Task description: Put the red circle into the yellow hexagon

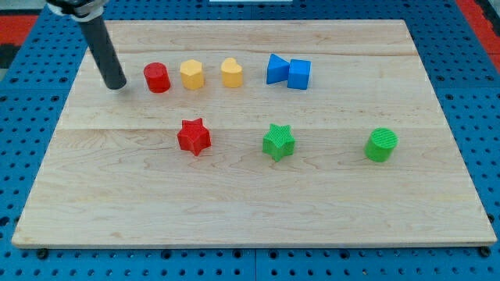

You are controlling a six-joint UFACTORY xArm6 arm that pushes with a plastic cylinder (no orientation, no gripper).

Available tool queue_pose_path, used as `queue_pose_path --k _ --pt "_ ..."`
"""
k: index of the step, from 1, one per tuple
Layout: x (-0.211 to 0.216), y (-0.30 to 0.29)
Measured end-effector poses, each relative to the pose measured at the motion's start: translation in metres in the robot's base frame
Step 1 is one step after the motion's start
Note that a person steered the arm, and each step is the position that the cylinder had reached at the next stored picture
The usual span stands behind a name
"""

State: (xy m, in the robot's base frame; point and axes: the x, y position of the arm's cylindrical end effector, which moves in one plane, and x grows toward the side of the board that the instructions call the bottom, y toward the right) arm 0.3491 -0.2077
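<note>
1. The surface [250, 195] is a pale wooden board lying on a blue pegboard [484, 94] that shows on all sides of it.
2. My tip [117, 85] rests on the surface near the view's top left, just to the left of the red circle [157, 77] – close, with a thin gap. The end effector is a plain rod, so it has nothing to open or close and it holds nothing.
3. The red circle heads a row across the view's top: the yellow hexagon [191, 74] just to its right, then a yellow heart [230, 72], then two blue blocks [288, 71] touching each other.
4. A lower row sits mid-board – a red star [194, 136], a green star [278, 142] and a green cylinder [381, 144], all well apart.
5. The red circle and yellow hexagon are near each other but apart.
6. Bare wood runs along the whole bottom edge and down the right side.
</note>
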Motion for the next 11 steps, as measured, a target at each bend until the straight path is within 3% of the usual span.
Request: queue_pose_path --k 2,3,4,5,6,7,9,11 --pt "-0.009 0.061" --pt "-0.010 0.059" --pt "-0.038 0.019" --pt "-0.109 0.040" --pt "-0.129 0.132" --pt "-0.125 0.199" --pt "-0.081 0.214" --pt "-0.073 0.210"
